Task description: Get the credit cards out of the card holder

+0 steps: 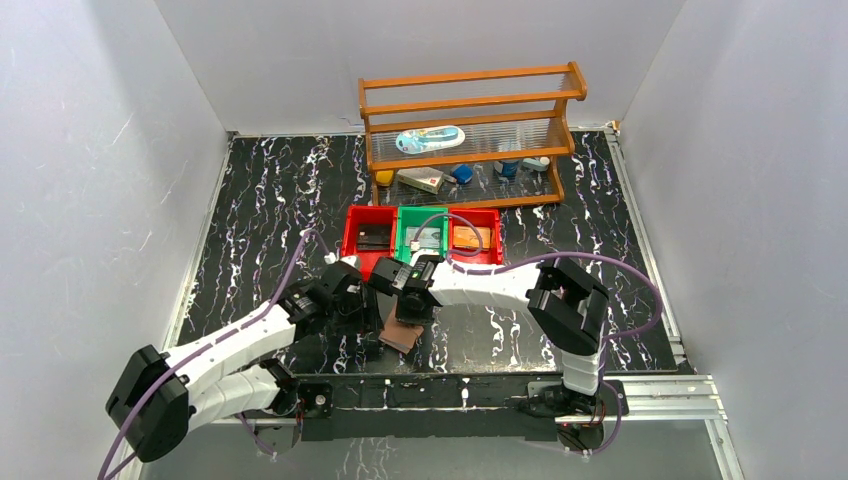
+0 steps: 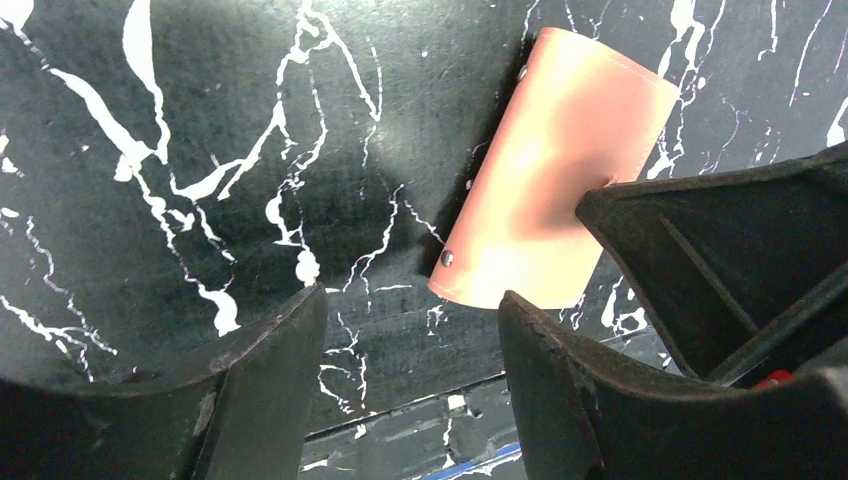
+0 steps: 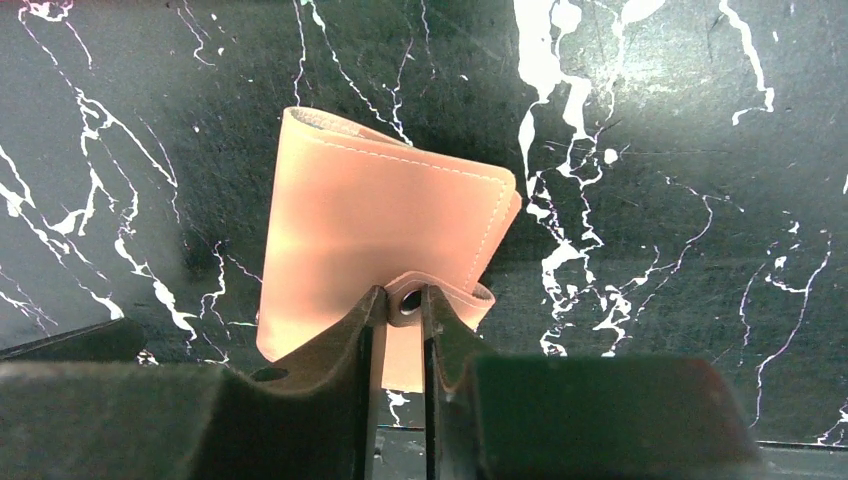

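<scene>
Closed pinkish card holder [image 3: 380,220] lies on the black marbled table [image 3: 650,300], right gripper [image 3: 402,298] pinched on its snap tab [image 3: 465,298], likely to unfasten it, while left gripper [image 2: 410,310] hovers open just beside it.

No writing is legible on anything here.
</scene>
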Action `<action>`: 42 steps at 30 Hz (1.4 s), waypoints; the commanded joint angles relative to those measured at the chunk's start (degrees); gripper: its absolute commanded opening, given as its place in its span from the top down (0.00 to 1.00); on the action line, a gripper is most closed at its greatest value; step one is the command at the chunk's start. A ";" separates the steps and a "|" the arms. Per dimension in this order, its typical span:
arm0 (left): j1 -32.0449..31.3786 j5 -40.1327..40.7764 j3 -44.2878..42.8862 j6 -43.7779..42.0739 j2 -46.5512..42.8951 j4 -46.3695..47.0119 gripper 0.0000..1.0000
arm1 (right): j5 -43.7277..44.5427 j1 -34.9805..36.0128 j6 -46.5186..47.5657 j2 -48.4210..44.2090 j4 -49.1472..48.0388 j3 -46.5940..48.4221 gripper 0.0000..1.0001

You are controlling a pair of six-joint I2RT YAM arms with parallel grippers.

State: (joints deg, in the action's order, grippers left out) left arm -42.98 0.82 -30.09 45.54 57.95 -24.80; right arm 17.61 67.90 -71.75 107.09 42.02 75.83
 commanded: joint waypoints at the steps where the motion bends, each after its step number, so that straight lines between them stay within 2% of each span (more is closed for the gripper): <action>1: -0.17 -3.10 -2.40 -2.58 1.83 3.13 0.37 | 1.49 -0.05 -0.06 1.02 0.71 -1.48 0.77; 6: -0.16 -5.27 -4.15 -4.94 5.94 4.36 0.36 | -0.34 -0.57 0.26 -1.68 -3.97 -5.03 0.78; 10: -0.15 -5.40 -5.34 -5.50 9.40 4.15 0.35 | -2.58 -0.75 1.40 -5.95 -11.39 -9.65 0.80; 13: -0.18 -6.02 -5.74 -5.63 10.76 4.13 0.35 | -2.65 -0.75 1.61 -8.43 -13.74 -11.16 0.77; 23: -0.17 -6.54 -4.86 -5.65 9.71 4.12 0.33 | -1.23 -0.84 0.14 -10.03 -9.99 -11.29 0.67; 34: -0.17 -7.67 -4.84 -6.18 10.18 4.24 0.33 | 1.11 -0.84 -1.76 -11.64 -5.64 -11.56 0.65; 42: -0.17 -8.26 -4.74 -6.68 10.16 4.23 0.33 | -0.83 -1.23 -2.54 -13.35 -8.30 -14.42 0.62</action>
State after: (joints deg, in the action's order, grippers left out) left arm -42.98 -6.09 -33.95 39.92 68.99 -19.86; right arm 16.51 67.09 -73.10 96.27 34.17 62.92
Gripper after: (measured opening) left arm 0.667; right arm 0.379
